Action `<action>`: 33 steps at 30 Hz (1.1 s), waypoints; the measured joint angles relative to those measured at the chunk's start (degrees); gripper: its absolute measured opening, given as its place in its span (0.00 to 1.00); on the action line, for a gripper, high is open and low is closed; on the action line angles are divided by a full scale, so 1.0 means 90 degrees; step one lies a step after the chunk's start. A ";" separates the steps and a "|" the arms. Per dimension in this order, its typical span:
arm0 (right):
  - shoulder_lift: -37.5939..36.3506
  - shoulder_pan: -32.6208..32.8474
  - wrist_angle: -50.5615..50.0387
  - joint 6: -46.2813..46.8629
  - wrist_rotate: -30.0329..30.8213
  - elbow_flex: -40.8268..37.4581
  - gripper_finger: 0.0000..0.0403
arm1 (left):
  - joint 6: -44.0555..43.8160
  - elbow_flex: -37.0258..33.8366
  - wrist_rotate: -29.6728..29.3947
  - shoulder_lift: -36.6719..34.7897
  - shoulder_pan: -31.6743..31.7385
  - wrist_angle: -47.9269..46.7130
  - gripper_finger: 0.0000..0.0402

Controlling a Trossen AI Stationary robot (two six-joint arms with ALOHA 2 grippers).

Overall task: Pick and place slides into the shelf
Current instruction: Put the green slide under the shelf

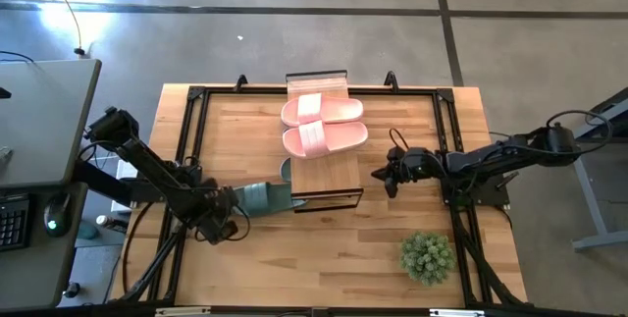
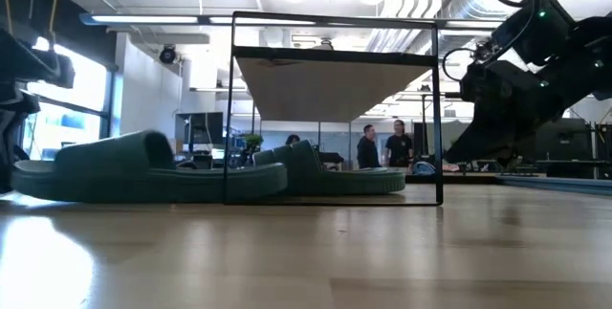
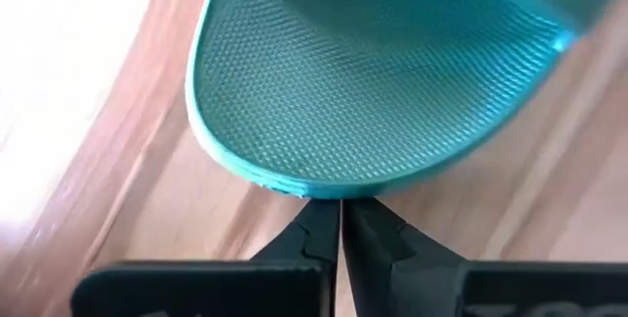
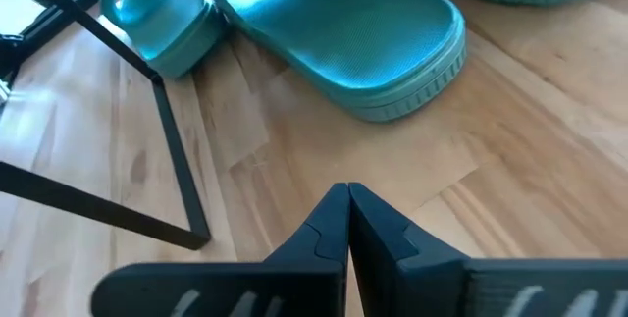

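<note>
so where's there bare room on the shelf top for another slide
The wood top of the shelf is bare on its near half, between the pink slides and the front frame edge. The far half is crowded by that pair. Under the shelf, green slides fill the space.

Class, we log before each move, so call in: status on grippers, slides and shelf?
Left gripper shut, tips at green slide's toe. Right gripper shut, empty, beside shelf. Two pink slides on top. Nothing blocking.
</note>
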 joint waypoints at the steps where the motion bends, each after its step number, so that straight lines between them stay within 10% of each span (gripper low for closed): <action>1: 0.0000 -0.0027 0.0002 -0.0018 -0.0003 0.0000 0.00 | 0.0055 0.0000 -0.0060 -0.0001 -0.0001 0.0094 0.01; 33: -0.0201 -0.0159 -0.0096 0.0289 -0.0357 0.0001 0.00 | 0.3592 0.0010 0.0114 0.0077 0.2030 0.1671 0.01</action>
